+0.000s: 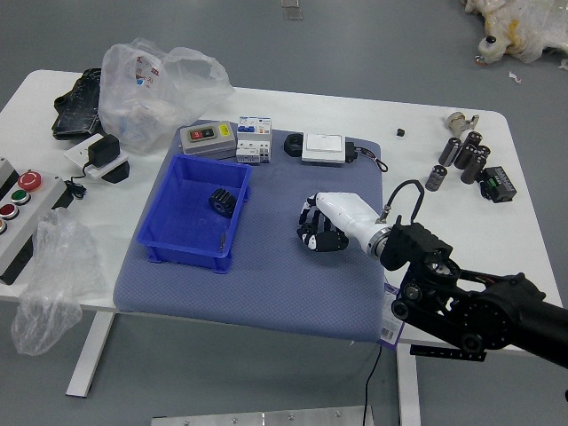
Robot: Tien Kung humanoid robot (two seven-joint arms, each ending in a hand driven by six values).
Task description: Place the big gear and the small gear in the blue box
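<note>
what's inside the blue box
A black gear lies by the right wall of the blue box; a greyish spot nearer the front is unclear. The gear hides the floor beneath it.

The right arm (479,315) is gleaming black, a black cable (411,183) looping toward twelve o'clock, a white shell (355,215) covering the right hand (333,225).

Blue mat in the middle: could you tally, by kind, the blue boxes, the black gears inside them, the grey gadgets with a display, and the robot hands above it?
Blue box: 1
Black gear inside: 1
Grey gadget with a display: 1
Robot hand: 1
Total: 4
</note>
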